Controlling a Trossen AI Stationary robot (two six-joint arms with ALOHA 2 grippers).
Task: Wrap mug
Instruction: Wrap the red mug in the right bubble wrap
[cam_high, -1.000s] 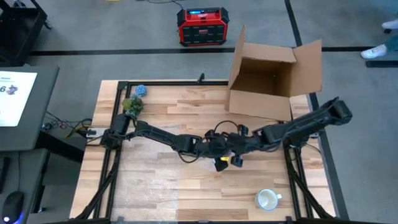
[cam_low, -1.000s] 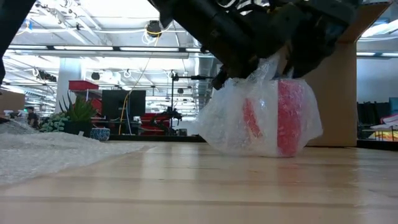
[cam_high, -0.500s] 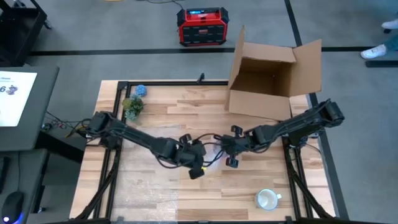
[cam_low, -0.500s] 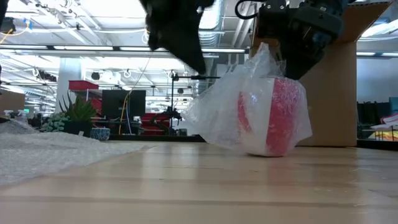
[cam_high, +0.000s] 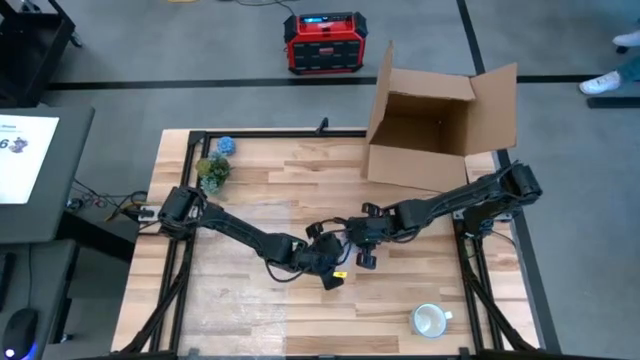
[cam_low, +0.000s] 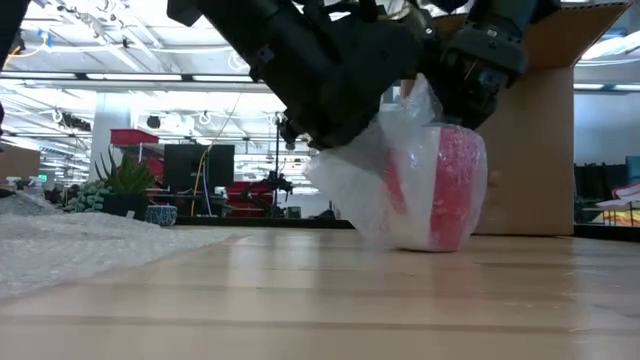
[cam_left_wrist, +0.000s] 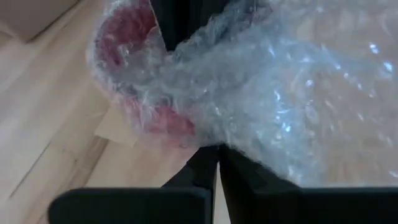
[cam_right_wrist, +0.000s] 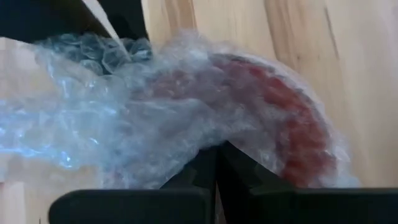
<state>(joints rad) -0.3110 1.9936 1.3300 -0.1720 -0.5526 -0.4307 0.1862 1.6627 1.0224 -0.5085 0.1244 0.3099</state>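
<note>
A red mug (cam_low: 452, 185) stands mid-table, covered in clear bubble wrap (cam_low: 375, 190). It also shows through the wrap in the left wrist view (cam_left_wrist: 134, 37) and the right wrist view (cam_right_wrist: 292, 118). My left gripper (cam_high: 334, 266) is at the mug's left-near side, shut on the wrap. My right gripper (cam_high: 363, 251) comes from the right and is shut on the wrap above the mug. The wrap hides the mug's handle. My left gripper pinches a gathered bunch of bubble wrap (cam_left_wrist: 219, 138) between its two fingertips, beside the mug. The wrap spreads from the fingertips over the mug, which rests on the table. My right gripper pinches the bunched wrap (cam_right_wrist: 208, 142) at the mug's upper side, slanting down from the table's right. The wrap rises to a peak (cam_low: 424, 92) under the fingers, and the mug's base stays on the table.
An open cardboard box (cam_high: 440, 130) stands at the far right. A white mug (cam_high: 430, 320) lies near the front right edge. A small plant (cam_high: 213, 168) and a blue object (cam_high: 227, 145) sit at the far left. More bubble wrap (cam_low: 80, 240) lies flat on the left.
My left gripper drew back from the mug toward the table's left, off the wrap, then returned and now holds the wrap again. My right gripper shifted toward the table's left, holding the wrap all the while. The wrapped mug moved a little to the left with it.
</note>
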